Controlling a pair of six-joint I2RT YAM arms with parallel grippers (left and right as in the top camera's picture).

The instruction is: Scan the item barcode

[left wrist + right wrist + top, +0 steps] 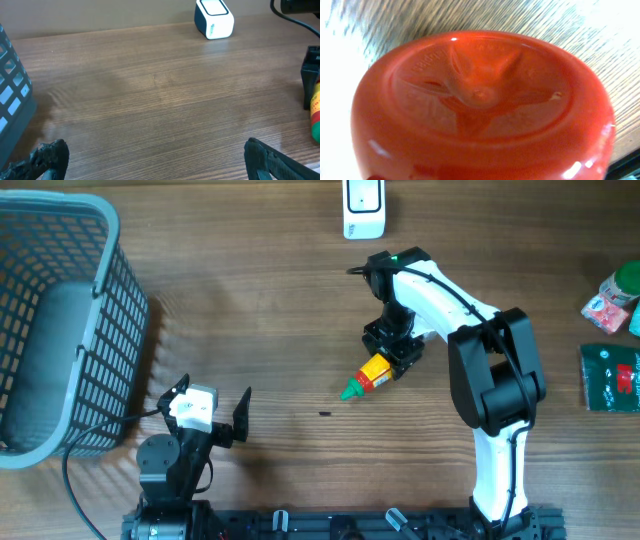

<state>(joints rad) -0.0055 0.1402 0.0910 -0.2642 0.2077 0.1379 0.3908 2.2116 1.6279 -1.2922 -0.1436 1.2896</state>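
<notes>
The right fingers (398, 356) are closed on the base end of the red-and-yellow bottle (368, 375) at mid-worktop, its green cap tilted toward the near edge; the wrist view shows only the bottle's red bottom. The white scanner (363, 205) sits well apart at the far edge. The left fingers (242, 408) stand wide open and empty beside the grey basket (125, 310).

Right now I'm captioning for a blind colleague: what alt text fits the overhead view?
The right gripper holds a green-capped bottle at the middle of the wooden table, apart from the white scanner at the far edge. The left gripper sits open beside a grey basket.
</notes>
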